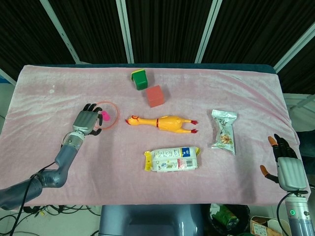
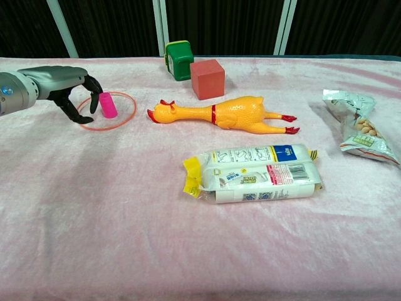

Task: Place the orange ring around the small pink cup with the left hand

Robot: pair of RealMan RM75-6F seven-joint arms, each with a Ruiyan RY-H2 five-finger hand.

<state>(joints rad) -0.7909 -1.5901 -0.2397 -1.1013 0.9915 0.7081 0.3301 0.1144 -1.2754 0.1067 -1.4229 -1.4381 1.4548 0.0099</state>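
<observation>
Pink cloth spread wide. Left hand at far left, fingers curled down over ring's near edge, whether gripping unclear. Right hand well apart, fingers spread, holding nothing. Orange ring lay flat, already encircling small pink cup, upright, just right of left fingertips.

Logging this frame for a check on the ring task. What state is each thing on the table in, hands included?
orange ring: flat on the cloth, encircling the cup
small pink cup: standing upside down inside the ring
left hand: fingers curled over the ring's edge, grip unclear
right hand: open, holding nothing
rubber chicken: lying on its side
pack of two white rolls: lying flat, sealed
snack bag: lying flat
</observation>
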